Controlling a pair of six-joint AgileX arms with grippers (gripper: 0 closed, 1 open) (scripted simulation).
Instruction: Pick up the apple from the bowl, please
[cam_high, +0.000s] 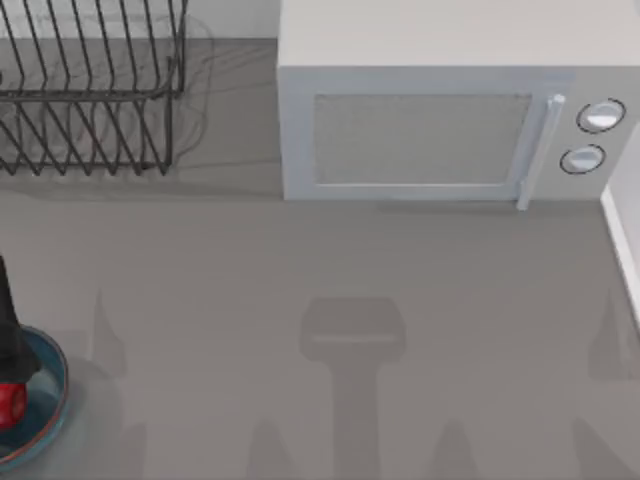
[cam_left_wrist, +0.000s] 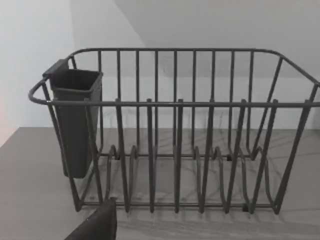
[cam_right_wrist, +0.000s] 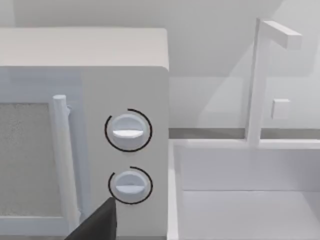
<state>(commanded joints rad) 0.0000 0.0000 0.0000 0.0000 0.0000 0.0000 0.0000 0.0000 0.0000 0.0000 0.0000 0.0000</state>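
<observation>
The apple (cam_high: 10, 403) is small, red and glossy, and sits in the blue-teal bowl (cam_high: 52, 385) at the table's front left edge. The bowl is cut off by the top view's left edge. My left gripper (cam_high: 8, 372) is a dark shape right over the bowl, reaching down to the apple's upper side. Whether it touches or holds the apple cannot be told. A dark part of the left gripper (cam_left_wrist: 97, 225) shows in the left wrist view, facing the dish rack (cam_left_wrist: 175, 135). A dark part of my right gripper (cam_right_wrist: 97, 224) shows in front of the microwave's knobs (cam_right_wrist: 128, 131).
A black wire dish rack (cam_high: 85, 90) with a dark cutlery cup (cam_left_wrist: 75, 120) stands at the back left. A white microwave (cam_high: 440, 110) fills the back middle and right. Beside it at the right is a white sink (cam_right_wrist: 245, 200) with a faucet (cam_right_wrist: 260, 75).
</observation>
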